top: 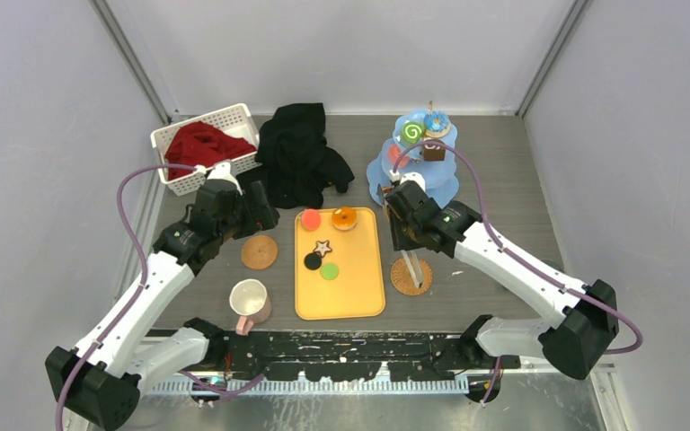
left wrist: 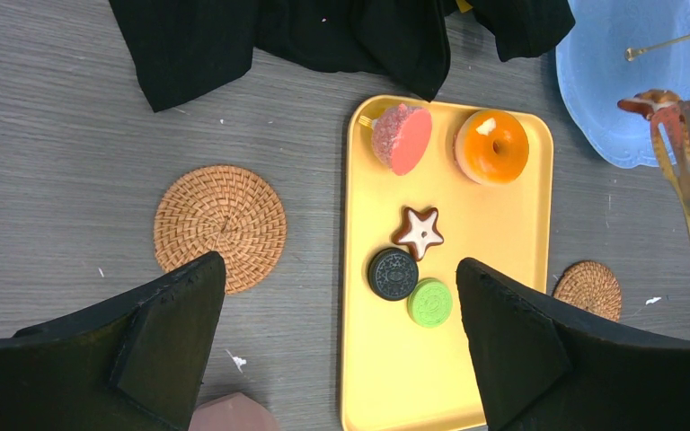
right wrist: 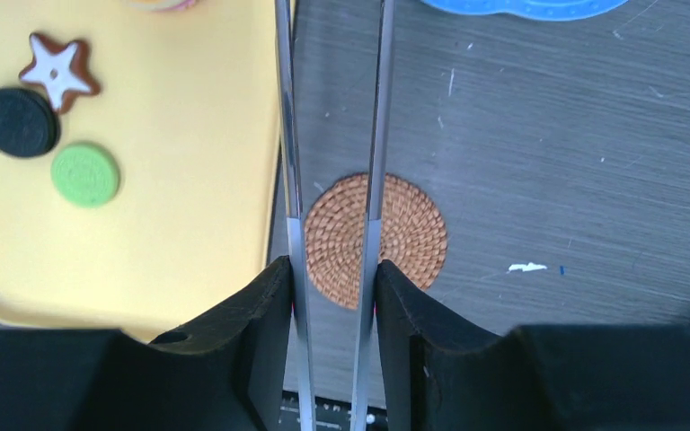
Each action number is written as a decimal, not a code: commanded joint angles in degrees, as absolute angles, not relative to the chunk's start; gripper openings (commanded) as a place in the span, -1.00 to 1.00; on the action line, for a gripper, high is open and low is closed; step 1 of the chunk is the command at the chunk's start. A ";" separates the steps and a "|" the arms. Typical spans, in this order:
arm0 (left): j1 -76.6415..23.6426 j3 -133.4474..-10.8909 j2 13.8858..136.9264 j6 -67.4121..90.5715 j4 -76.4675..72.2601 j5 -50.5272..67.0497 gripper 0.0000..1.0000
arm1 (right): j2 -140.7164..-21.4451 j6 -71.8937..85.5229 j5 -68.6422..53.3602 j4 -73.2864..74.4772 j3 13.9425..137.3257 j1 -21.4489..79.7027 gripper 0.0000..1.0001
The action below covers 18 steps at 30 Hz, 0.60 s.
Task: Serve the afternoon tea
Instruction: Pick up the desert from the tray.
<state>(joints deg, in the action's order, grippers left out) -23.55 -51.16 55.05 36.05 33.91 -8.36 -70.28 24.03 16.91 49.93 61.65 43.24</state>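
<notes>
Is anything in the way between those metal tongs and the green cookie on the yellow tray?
Nothing visible. The right gripper holds the tongs in its jaws over the wicker coaster beside the tray. Only bare tray and its low rim lie between them and the green cookie.

1. top view: fixed high at the near edge, looking down and slightly forward, the whole table (top: 503, 171) in shot.
2. left wrist: well above the table, facing straight down between its dark fingers (left wrist: 171, 332) onto the yellow tray (left wrist: 494, 242).
3. right wrist: lower, closer, looking down along its tongs (right wrist: 287, 135) at a woven coaster (right wrist: 409, 229).
4. both wrist views share that coaster and the tray's star cookie (left wrist: 418, 232); the top view takes in both.
</notes>
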 commanded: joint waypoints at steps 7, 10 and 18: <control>-23.36 -52.25 54.26 35.91 32.59 -8.80 0.99 | -73.09 22.32 18.61 35.23 58.68 39.37 -0.84; -23.31 -52.21 53.83 35.69 32.83 -9.35 0.99 | -73.94 23.29 19.37 33.13 57.64 39.18 -0.84; -23.34 -52.43 54.09 35.68 32.96 -9.26 0.99 | -76.73 24.41 19.70 26.57 54.91 38.12 -0.84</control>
<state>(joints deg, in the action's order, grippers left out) -23.55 -51.16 55.00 35.99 34.13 -8.56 -75.81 23.31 18.02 34.24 55.05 38.79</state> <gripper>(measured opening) 0.994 0.419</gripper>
